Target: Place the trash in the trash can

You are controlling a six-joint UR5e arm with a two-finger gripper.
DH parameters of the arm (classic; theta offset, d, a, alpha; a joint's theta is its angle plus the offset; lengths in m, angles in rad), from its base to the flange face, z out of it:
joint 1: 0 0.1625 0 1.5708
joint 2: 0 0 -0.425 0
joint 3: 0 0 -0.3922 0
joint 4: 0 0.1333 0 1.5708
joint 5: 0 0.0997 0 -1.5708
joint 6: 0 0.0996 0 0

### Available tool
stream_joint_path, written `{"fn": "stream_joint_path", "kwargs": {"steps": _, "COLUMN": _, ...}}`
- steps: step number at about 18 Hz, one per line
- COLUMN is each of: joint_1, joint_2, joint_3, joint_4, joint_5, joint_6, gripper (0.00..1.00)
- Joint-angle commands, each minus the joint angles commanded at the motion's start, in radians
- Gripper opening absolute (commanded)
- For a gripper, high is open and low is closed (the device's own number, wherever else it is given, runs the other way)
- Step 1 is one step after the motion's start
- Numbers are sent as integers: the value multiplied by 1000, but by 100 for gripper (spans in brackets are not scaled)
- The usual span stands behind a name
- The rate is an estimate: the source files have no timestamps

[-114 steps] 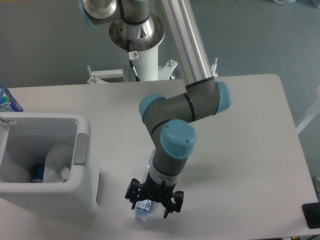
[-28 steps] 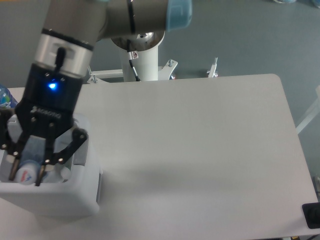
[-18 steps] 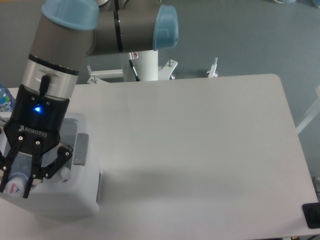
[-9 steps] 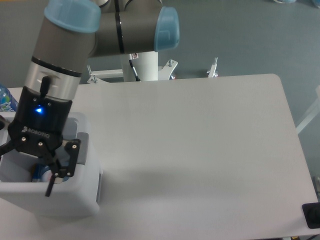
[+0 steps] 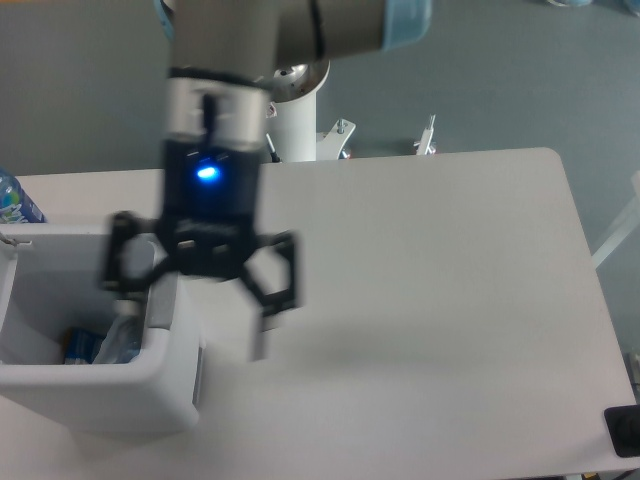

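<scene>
The trash can (image 5: 100, 392) is a white bin at the table's front left corner. Inside it lies the trash: a crushed clear plastic bottle (image 5: 117, 340) beside a bluish piece (image 5: 78, 345). I cannot make out a separate white wrapper in there. My gripper (image 5: 192, 312) hangs open above the bin's right wall, blurred by motion. Nothing sits between its spread fingers (image 5: 276, 290). The gripper's body covers part of the bin's back right corner.
An uncrushed blue-labelled bottle (image 5: 12, 199) stands at the far left edge behind the bin. The arm's white base post (image 5: 292, 120) rises behind the table. A black object (image 5: 624, 430) sits at the front right corner.
The gripper carried the crushed bottle over the bin, opened and let it drop in. It has since swung right, away from the bin's middle, with its fingers spread wide.
</scene>
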Motion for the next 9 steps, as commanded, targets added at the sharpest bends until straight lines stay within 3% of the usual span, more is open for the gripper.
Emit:
{"fn": "stream_joint_path", "kwargs": {"steps": 3, "joint_1": 22, "joint_2": 15, "joint_3": -15, "joint_4": -140, "joint_5": 85, "joint_6": 230, "gripper": 100}}
{"fn": "stream_joint_path", "kwargs": {"steps": 5, "joint_1": 43, "joint_2": 66, "joint_3": -67, "joint_4": -212, "joint_5": 111, "joint_6": 351, "gripper": 100}}
{"fn": "stream_joint_path", "kwargs": {"steps": 7, "joint_1": 86, "joint_2": 112, "joint_3": -119, "joint_4": -238, "joint_5": 112, "joint_6": 456, "gripper": 100}}
{"fn": "stream_joint_path", "kwargs": {"steps": 9, "joint_1": 98, "joint_2": 127, "joint_3": -141, "joint_4": -241, "joint_5": 112, "joint_6": 469, "gripper": 100}}
